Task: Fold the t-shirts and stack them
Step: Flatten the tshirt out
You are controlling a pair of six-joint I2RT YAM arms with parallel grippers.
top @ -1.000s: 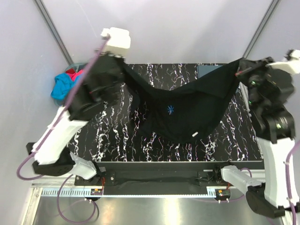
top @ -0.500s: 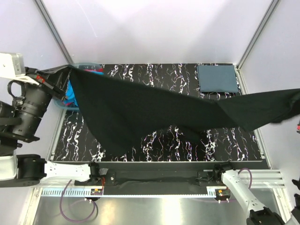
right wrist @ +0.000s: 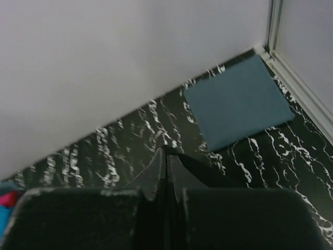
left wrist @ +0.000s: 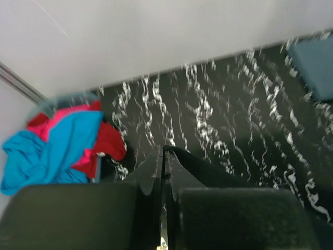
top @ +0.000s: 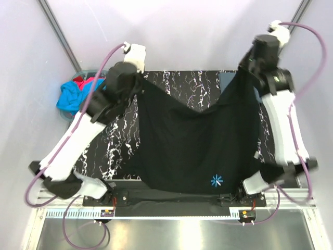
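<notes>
From above: black shirt (top: 192,151) stretched in the air over the bench (top: 117,151), hung by two upper corners, sagging in the middle, lower edge down near the front of the bench. Small light-blue star print (top: 217,180) low on the right. Left jaws closed on the far-left corner, right jaws closed on the far-right corner. Cyan shirt (top: 67,96) and red shirt (top: 79,80) heaped together off the bench's far-left corner. Sliver of a folded blue-grey shirt (top: 227,79) at the far right, mostly behind the black cloth.

From the left wrist: jaws pressed together, a thin fold of black cloth pinched between. Below, cyan and red shirts bunched in a pale tub (left wrist: 62,98) at left.

From the right wrist: jaws likewise clamped tight on a black fold. Blue-grey shirt flat on the bench, a neat rectangle by the far-right corner.
</notes>
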